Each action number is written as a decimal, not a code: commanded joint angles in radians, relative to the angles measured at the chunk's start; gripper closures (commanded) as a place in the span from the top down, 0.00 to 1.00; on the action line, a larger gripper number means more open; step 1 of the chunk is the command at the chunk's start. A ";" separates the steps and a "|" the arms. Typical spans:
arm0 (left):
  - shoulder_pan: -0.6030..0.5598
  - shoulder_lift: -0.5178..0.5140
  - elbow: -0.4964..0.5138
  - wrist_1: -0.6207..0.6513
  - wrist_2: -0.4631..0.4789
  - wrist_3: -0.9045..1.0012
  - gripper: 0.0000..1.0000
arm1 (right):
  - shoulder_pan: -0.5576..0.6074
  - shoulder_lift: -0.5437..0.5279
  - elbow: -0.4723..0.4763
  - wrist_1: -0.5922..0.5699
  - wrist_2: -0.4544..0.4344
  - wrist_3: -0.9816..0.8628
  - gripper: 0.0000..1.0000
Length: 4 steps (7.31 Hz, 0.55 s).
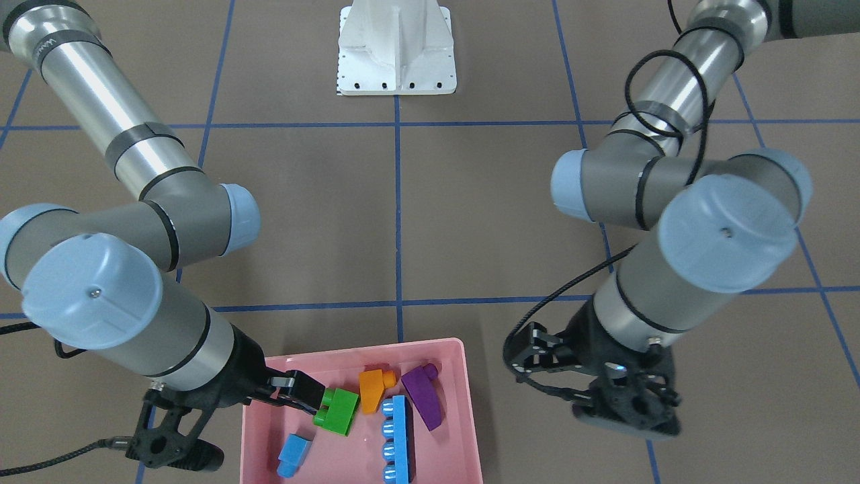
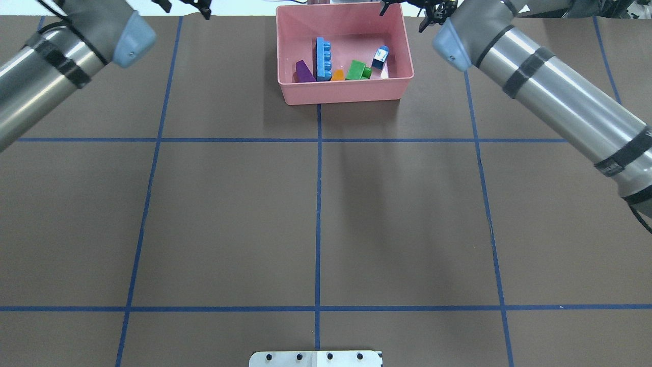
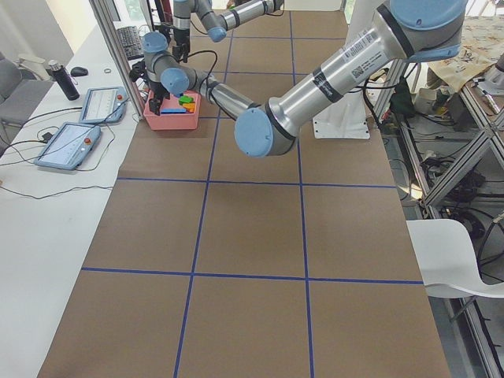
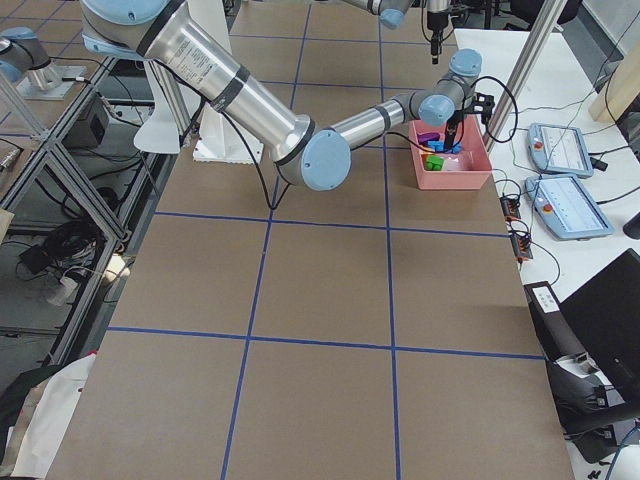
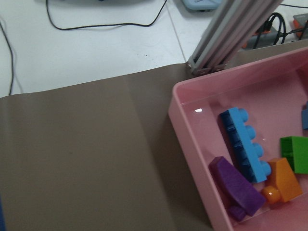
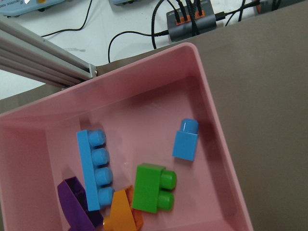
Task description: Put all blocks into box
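Box (image 2: 346,94) is sitting at mid far edge of tabletop (image 2: 229,214), w/ all 5 blocks lying inside. Left pincer (image 2: 184,7) is hovering beside it twd the left edge, fingers spread, empty. Right pincer (image 2: 405,14) is hanging over box's right side, also spread, pinching nothing. Long lt-blue block (image 2: 323,58) is lying next to purple block (image 2: 304,72). Green block (image 2: 357,70) is lying w/ orange block (image 2: 337,76) btwn it and lt-blue. Small blue block (image 2: 380,57) is lying apart.

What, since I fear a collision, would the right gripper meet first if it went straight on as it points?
Probably the green two-stud block in the pink box: the right gripper points down into it, tips at that block's edge. Depth is unclear; it might instead reach the box floor beside it.
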<state>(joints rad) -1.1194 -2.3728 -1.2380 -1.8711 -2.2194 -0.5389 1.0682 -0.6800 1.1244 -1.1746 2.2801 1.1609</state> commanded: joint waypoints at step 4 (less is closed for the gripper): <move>-0.181 0.615 -0.346 0.013 -0.044 0.398 1.00 | 0.344 -0.612 0.343 -0.033 0.194 -0.578 1.00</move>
<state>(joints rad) -1.2569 -1.8871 -1.5366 -1.8596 -2.2392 -0.2188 1.3294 -1.1515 1.4221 -1.2056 2.4579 0.7730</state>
